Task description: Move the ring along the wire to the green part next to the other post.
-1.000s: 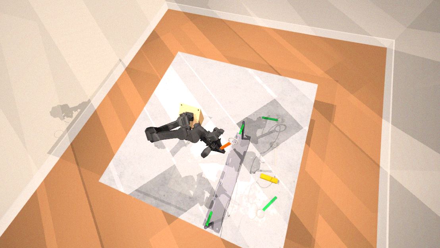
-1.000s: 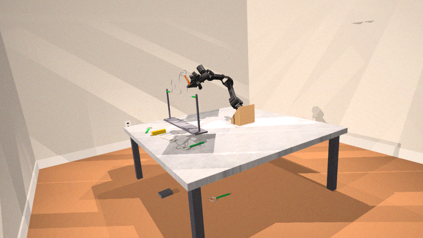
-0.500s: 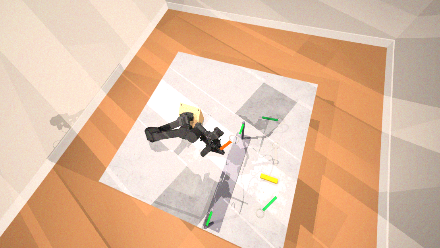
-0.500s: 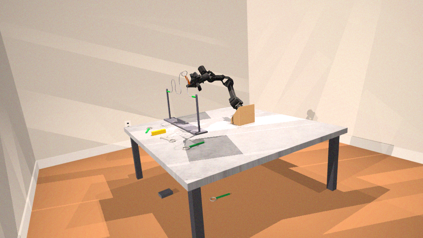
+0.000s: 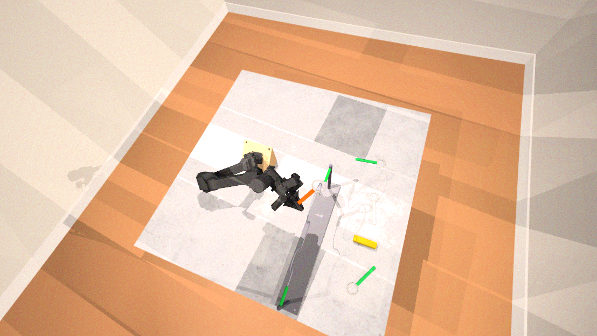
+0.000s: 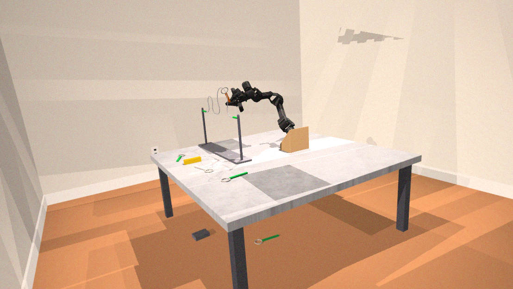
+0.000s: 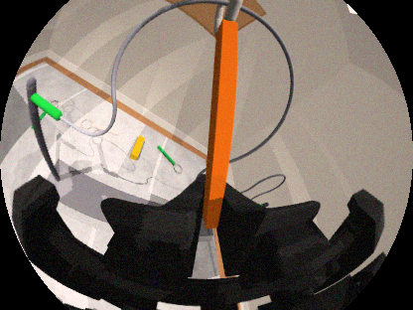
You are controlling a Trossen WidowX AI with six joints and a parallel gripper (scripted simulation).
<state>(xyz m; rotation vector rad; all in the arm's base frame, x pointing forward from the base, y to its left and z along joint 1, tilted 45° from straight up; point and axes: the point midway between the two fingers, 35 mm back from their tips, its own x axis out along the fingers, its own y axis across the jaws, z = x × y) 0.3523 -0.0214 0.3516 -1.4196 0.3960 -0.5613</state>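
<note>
Pale marbled table (image 5: 284, 91) (image 6: 362, 158), ring (image 5: 312, 183) (image 6: 221, 91) around wire (image 6: 217, 103) (image 7: 292, 84), handle (image 5: 306, 196) (image 6: 227, 97) (image 7: 223, 109) in hand (image 5: 298, 203) (image 6: 228, 103) (image 7: 208, 179)

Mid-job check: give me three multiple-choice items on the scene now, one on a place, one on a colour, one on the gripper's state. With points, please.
1. Where is the yellow block (image 5: 364, 242) (image 6: 192, 160) (image 7: 137, 148)?
A) On the table
B) On the floor
C) On the wooden block

2. What colour is the handle (image 5: 306, 196) (image 6: 227, 97) (image 7: 222, 119) at the gripper (image 5: 299, 204) (image 6: 227, 103) (image 7: 208, 179)?
A) Green
B) Orange
C) White

3. What is the gripper's state?
A) Open, holding nothing
B) Shut, holding nothing
C) Shut on the handle

Key:
1 A: the exterior view shows it lying on the tabletop.
2 B: all three views show it orange.
3 C: the wrist view shows the handle's lower end between the fingers.
</note>
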